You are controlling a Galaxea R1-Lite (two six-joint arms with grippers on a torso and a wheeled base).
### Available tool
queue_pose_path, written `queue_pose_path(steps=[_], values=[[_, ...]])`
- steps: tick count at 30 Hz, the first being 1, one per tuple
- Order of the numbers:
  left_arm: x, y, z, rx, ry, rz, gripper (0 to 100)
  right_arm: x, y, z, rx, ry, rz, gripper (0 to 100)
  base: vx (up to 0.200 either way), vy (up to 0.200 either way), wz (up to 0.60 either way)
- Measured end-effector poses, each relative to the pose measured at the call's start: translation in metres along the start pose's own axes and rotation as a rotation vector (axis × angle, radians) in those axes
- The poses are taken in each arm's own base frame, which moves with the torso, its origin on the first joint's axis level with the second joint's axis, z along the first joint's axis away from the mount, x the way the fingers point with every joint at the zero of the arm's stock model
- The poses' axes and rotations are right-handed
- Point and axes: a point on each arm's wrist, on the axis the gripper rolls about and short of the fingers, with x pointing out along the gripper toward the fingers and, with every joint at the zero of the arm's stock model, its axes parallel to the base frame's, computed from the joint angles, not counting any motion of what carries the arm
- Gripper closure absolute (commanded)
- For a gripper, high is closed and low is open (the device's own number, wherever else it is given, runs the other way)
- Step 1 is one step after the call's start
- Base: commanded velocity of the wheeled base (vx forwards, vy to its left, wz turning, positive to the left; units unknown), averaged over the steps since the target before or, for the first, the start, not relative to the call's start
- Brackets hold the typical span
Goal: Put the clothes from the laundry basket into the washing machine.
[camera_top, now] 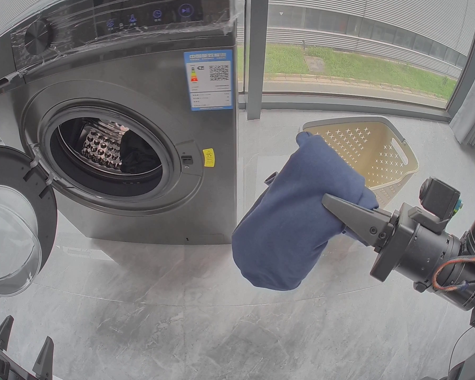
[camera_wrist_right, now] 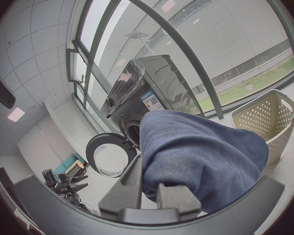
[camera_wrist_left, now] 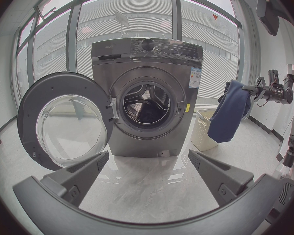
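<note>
A blue garment [camera_top: 295,217] hangs in the air to the right of the washing machine [camera_top: 142,80], held by my right gripper [camera_top: 348,209], which is shut on its upper right edge. The same blue garment [camera_wrist_left: 230,111] [camera_wrist_right: 199,154] dangles in front of the cream laundry basket [camera_top: 372,151]. The machine's round door [camera_top: 10,222] stands swung open to the left, and a dark piece of clothing [camera_top: 137,154] lies inside the drum. My left gripper [camera_wrist_left: 147,170] is open, low and well back from the machine, with nothing between its fingers [camera_top: 42,357].
The laundry basket [camera_wrist_left: 202,128] stands on the grey marble floor right of the machine, near the glass window wall [camera_top: 353,43]. Bare floor stretches in front of the machine. A grey curtain [camera_top: 472,112] hangs at the far right.
</note>
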Motion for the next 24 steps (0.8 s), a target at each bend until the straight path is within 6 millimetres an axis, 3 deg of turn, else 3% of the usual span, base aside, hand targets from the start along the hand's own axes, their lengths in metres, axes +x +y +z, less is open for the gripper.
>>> queue_pose_path(steps=[10, 17, 24], values=[[0.0, 0.0, 0.0, -0.007, 0.0, 0.001, 0, 0.005, -0.001, -0.008, 0.001, -0.002, 0.008, 100, 0.0, 0.2, 0.0], [0.0, 0.0, 0.0, -0.01, 0.0, 0.0, 0, 0.008, 0.003, -0.01, 0.002, -0.005, 0.035, 100, 0.0, 0.0, 0.0], [0.0, 0.0, 0.0, -0.018, 0.0, 0.002, 0, 0.013, 0.001, -0.014, 0.001, 0.009, 0.026, 100, -0.2, 0.0, 0.0]])
